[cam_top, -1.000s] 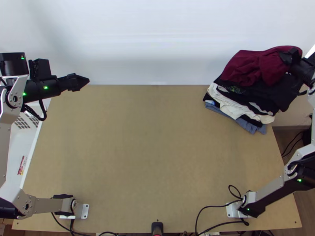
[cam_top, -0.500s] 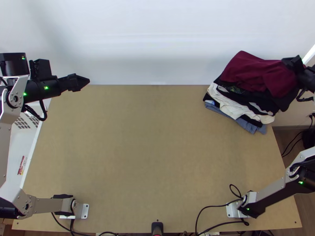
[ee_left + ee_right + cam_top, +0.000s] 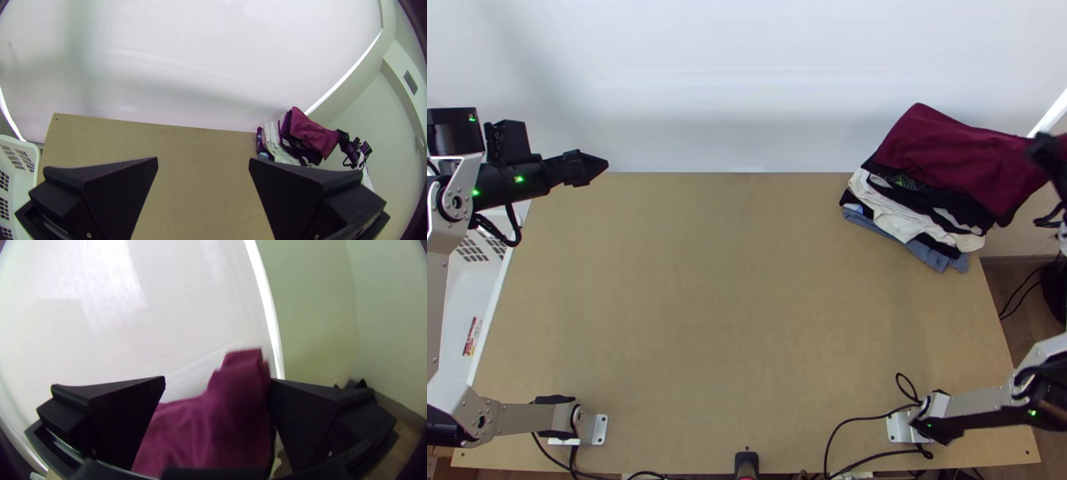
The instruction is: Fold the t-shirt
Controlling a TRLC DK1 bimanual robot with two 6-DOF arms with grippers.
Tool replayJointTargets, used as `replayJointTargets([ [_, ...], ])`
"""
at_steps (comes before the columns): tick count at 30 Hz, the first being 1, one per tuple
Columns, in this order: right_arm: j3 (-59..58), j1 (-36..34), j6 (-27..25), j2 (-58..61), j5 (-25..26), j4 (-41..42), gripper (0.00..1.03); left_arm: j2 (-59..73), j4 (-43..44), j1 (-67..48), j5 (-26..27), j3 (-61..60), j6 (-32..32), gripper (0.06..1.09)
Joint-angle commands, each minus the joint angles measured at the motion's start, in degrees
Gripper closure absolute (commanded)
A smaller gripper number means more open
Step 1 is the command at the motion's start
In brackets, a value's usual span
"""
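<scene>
A white wall (image 3: 747,72) backs a light wooden table (image 3: 747,304); red print marks the white plastic basket (image 3: 459,312) at its left side. A maroon T-shirt (image 3: 947,148) drapes over stacked clothes (image 3: 891,210) at the far right corner, one end at the right gripper (image 3: 1047,150), its fingers closed. The left gripper (image 3: 593,168), fingers likewise closed, points inward near the far left corner, its arm bent.

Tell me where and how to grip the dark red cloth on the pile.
Grip the dark red cloth by its right end, probably from the right of the pile with the right gripper: that end overhangs the pile and reaches between the closed fingers.
</scene>
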Motion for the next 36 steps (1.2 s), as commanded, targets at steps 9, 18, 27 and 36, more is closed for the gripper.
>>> replayJointTargets([
  [9,-5.65,3.38,-7.28,-2.01,1.69,26.83,0.04,-1.51,0.29,0.39,0.02,-0.32,0.39,0.09],
  [18,-4.41,11.56,-16.77,8.37,6.96,33.95,0.04,-1.77,-0.06,1.62,-0.07,0.21,0.74,0.09],
  [27,-4.41,14.37,-18.09,20.32,13.11,41.77,0.04,-1.33,-0.32,2.33,0.02,1.35,0.83,0.09],
  [36,-4.5,15.25,-19.76,27.09,13.2,41.86,0.04,-0.98,-0.32,2.06,0.02,0.65,0.56,0.09],
])
